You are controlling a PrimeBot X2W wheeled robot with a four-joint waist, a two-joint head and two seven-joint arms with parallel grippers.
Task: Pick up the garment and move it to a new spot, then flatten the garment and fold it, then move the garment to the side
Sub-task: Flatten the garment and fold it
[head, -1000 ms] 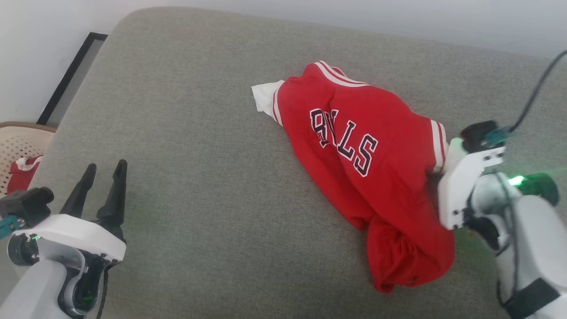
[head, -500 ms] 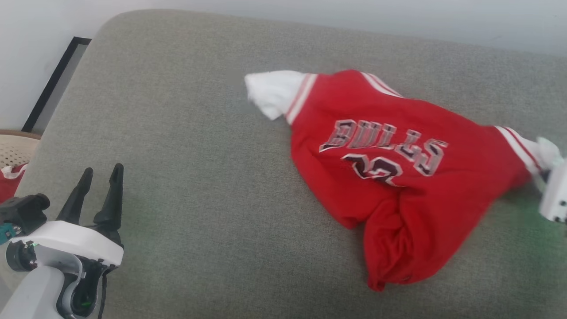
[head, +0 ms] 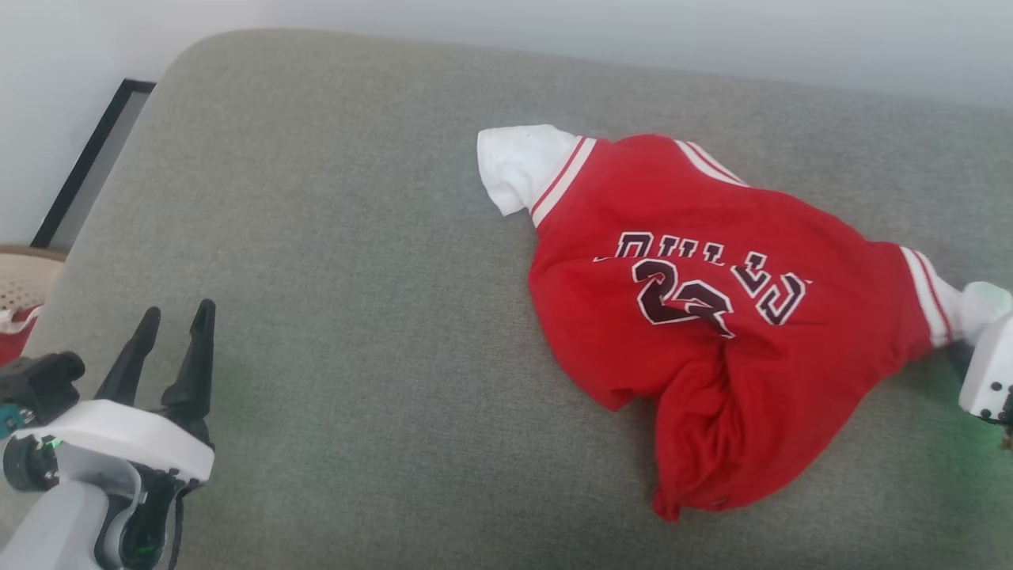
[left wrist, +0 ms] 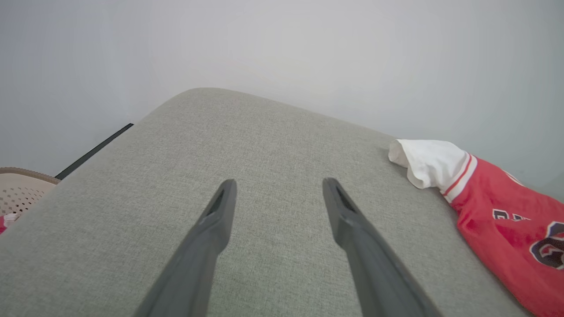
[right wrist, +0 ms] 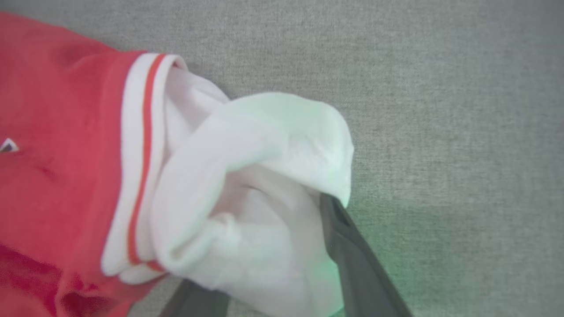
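Nearest, at the lower left of the head view, the left pincer (head: 179,310) hangs over bare grey cushion (head: 356,356). Its two dark fingers are spread wide with nothing between them, and its wrist view shows the same gap (left wrist: 278,182) over the weave.

At the right edge the right pincer (right wrist: 282,211) sits low at the garment's near sleeve (right wrist: 264,145). The bunched white cloth lies between its fingers (right wrist: 352,259) and drapes over one tip. The fingers stand apart, but I cannot tell whether they pinch the sleeve or have let it go. A green glow tints the cloth and the cushion beside it.

The garment (head: 752,380) lies on the right half of the cushion, well apart from the left pincer. It is spread crosswise and rumpled. Its hem (head: 696,475) is gathered into a fold toward the near side. Dark, white-edged lettering and a number face up, creased across the middle. Striped trim borders each shoulder.

Farther back, the other white sleeve (head: 518,162) lies loose on the cushion, pointing left.

Off the cushion's left edge stands a pale basket (head: 20,277) with something red inside. Beyond it a dark strip (head: 87,166) runs along a plain wall (head: 554,24).
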